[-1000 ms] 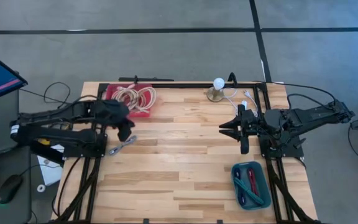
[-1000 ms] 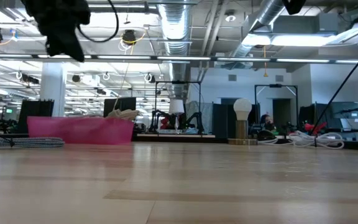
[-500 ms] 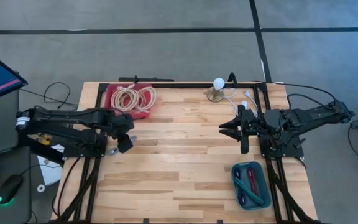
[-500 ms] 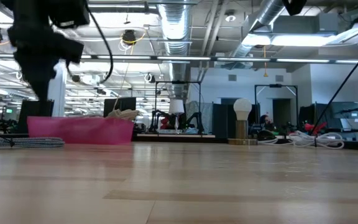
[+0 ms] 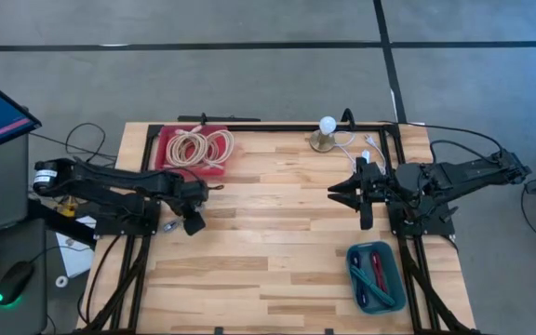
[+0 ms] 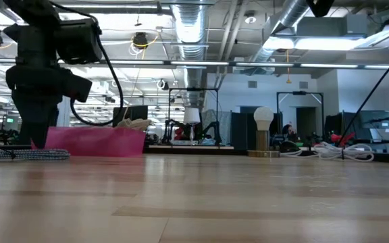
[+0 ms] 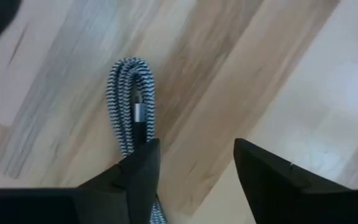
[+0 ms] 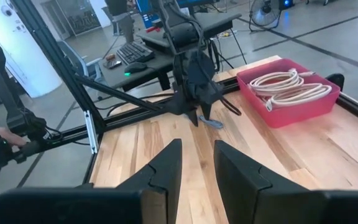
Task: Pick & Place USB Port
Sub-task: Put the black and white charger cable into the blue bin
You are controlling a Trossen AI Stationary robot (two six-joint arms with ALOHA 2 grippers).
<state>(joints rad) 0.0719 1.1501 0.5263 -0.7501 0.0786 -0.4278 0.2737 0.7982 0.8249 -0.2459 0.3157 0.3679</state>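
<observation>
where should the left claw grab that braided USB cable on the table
Grip the braided USB cable across its folded bundle just behind the metal plug, coming straight down from above. It lies flat on the table, and the open left claw already hangs over it.

The desk (image 5: 277, 233) is pale wooden planks with clear grain and a soft satin sheen. The cable (image 7: 129, 102) is sheathed in woven black-and-white braid, rough-looking, with a bright metal plug end. The left claw (image 7: 194, 171) has matt black plastic-looking fingers (image 7: 143, 168). Near the far left corner, the pink bin (image 5: 192, 149) looks like smooth plastic, holding cream cords (image 5: 203, 145). The teal tray (image 5: 377, 276) near the right edge seems smooth plastic too.
</observation>
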